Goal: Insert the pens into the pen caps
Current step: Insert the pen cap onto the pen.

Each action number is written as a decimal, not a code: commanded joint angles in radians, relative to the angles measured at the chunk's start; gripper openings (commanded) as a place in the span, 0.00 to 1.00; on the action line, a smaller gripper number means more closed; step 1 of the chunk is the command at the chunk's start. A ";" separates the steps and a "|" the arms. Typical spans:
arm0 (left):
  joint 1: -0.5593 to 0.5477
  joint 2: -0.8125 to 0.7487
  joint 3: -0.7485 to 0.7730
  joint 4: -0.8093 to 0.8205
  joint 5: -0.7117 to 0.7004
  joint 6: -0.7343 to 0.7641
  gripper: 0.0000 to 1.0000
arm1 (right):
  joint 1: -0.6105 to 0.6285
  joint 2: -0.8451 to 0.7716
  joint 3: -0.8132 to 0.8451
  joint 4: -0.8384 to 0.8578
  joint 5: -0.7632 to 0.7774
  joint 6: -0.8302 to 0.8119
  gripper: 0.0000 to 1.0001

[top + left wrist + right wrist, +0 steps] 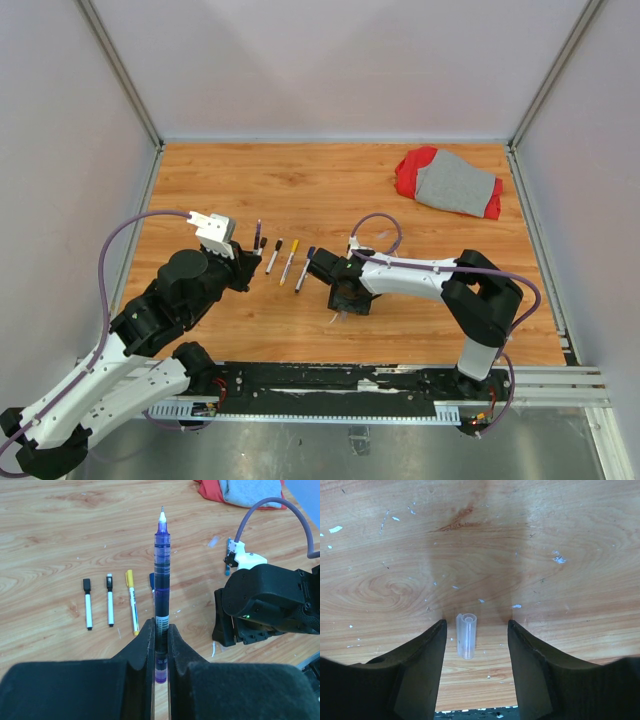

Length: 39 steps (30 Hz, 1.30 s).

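My left gripper point(160, 627) is shut on the lower barrel of a purple pen point(161, 570), which stands upright with its bare white tip on top. The same pen point(257, 233) rises from my left gripper point(246, 264) in the top view. Three pens point(290, 261) lie side by side on the table, and the left wrist view shows them with black point(88, 603), black point(109, 600) and yellow point(132, 601) ends. A clear pen cap point(466, 635) lies on the wood between the fingers of my right gripper point(476, 630), which is open and touches nothing. That gripper point(345, 298) hangs low over the table.
A red and grey cloth point(450, 183) lies at the back right. A blue-ended pen point(151, 582) lies partly hidden behind the held pen. Grey walls ring the wooden table point(330, 190). The two arms stand well apart at the front.
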 commanded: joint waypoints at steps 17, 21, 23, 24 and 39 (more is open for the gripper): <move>0.004 -0.004 -0.008 0.018 -0.002 0.007 0.00 | 0.013 -0.004 -0.007 -0.017 -0.049 -0.028 0.44; 0.004 -0.004 -0.009 0.018 -0.002 0.006 0.01 | 0.013 -0.003 -0.008 -0.016 -0.047 -0.026 0.37; 0.004 -0.005 -0.008 0.018 -0.002 0.006 0.01 | 0.013 -0.003 -0.010 -0.016 -0.048 -0.023 0.34; 0.004 -0.005 -0.008 0.018 -0.002 0.006 0.00 | 0.013 -0.005 -0.011 -0.016 -0.047 -0.023 0.32; 0.004 -0.012 -0.010 0.018 -0.006 0.005 0.00 | 0.000 -0.067 -0.065 0.052 -0.060 -0.050 0.01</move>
